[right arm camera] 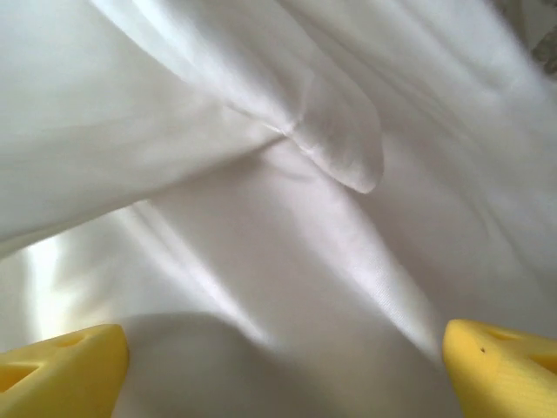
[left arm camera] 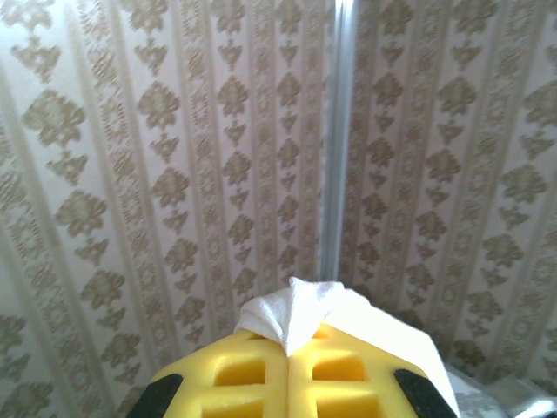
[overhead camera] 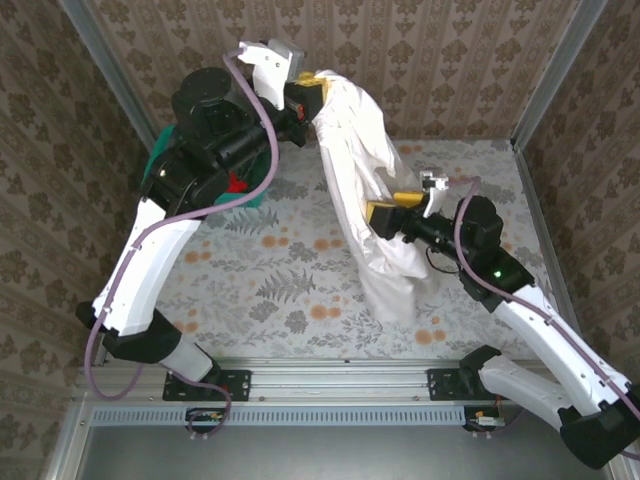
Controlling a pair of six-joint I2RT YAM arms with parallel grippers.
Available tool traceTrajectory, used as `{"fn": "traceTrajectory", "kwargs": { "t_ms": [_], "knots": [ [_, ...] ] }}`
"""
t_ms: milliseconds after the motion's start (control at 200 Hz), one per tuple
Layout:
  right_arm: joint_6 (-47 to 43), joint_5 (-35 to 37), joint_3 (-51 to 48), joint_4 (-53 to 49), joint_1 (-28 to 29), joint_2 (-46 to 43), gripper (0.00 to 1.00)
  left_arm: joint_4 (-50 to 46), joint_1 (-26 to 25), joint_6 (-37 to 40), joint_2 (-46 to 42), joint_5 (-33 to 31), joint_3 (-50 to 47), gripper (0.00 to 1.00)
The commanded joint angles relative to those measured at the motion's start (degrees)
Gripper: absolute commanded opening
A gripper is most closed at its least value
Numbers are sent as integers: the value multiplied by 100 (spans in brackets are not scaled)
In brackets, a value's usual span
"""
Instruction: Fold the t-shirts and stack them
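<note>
Left claw (overhead camera: 312, 100) is up high and clamped tight. In its wrist view the yellow foam pads (left arm camera: 252, 374) are pressed flat together, with a peak of the white t-shirt (left arm camera: 305, 305) pinched in the seam between them.

The white t-shirt (overhead camera: 365, 160) is soft, matte cloth. It hangs below that claw in one long, creased drape. Its long axis runs from the pinched end down and toward the near edge, and the low end is bunched over the table (overhead camera: 280, 270).

Right claw (overhead camera: 392, 215) is side-on against the middle of the drape. From its wrist, the right claw (right arm camera: 283, 366) has its two yellow fingertips (right arm camera: 61, 366) spread wide. Smooth white folds lie ahead of them and a rounded flap (right arm camera: 348, 157) juts just beyond, so the jaws are open and nothing is pinched.

The table wears a pale cloth printed with grey ferns and orange blooms. Tan damask wallpaper (left arm camera: 157, 174) surrounds the cell, and a silvery metal post (left arm camera: 335, 131) stands straight ahead of the left claw. Behind the left arm there is a patch of teal (overhead camera: 158, 165) and a speck of red; I cannot tell what they are.
</note>
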Motion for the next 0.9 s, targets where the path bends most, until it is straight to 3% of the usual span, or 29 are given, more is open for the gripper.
{"fn": "traceTrajectory", "kwargs": {
  "t_ms": [0,15,80,100,140,170,250,375,510,625,765,895],
  "knots": [
    [-300,782,-187,-554,10,-65,92,866,481,-317,-387,-494,-1257,0],
    [-312,881,-187,-641,11,-48,92,965,566,-370,-459,-521,-1504,0],
    [-390,1364,-180,-1009,11,72,92,1383,977,-800,-707,-724,-2655,19],
    [-408,1504,-179,-1111,2,118,92,1473,1111,-933,-743,-743,-2979,31],
    [-428,1749,-175,-1290,-3,247,92,1599,1437,-1229,-738,-661,-3510,66],
    [-419,1887,-155,-1438,-15,377,92,1608,1623,-1373,-646,-493,-3771,75],
    [-429,2062,-68,-1742,-48,809,91,1149,2155,-1515,-255,-331,-4070,77],
    [-427,2322,184,-2268,-106,1592,90,700,2194,-1357,-49,-420,-4328,84],
    [-311,2207,394,-2502,-583,2352,79,573,1728,-1038,-115,-444,-4670,85],
    [-223,1849,666,-2523,-1165,3039,78,649,1207,-621,124,-276,-4948,84],
    [-192,2061,1443,-2820,-1626,3960,75,826,964,-173,927,310,-5066,83],
    [-253,2064,2135,-2924,-1853,4752,74,540,815,121,1959,377,-4465,71]
  ]
}}
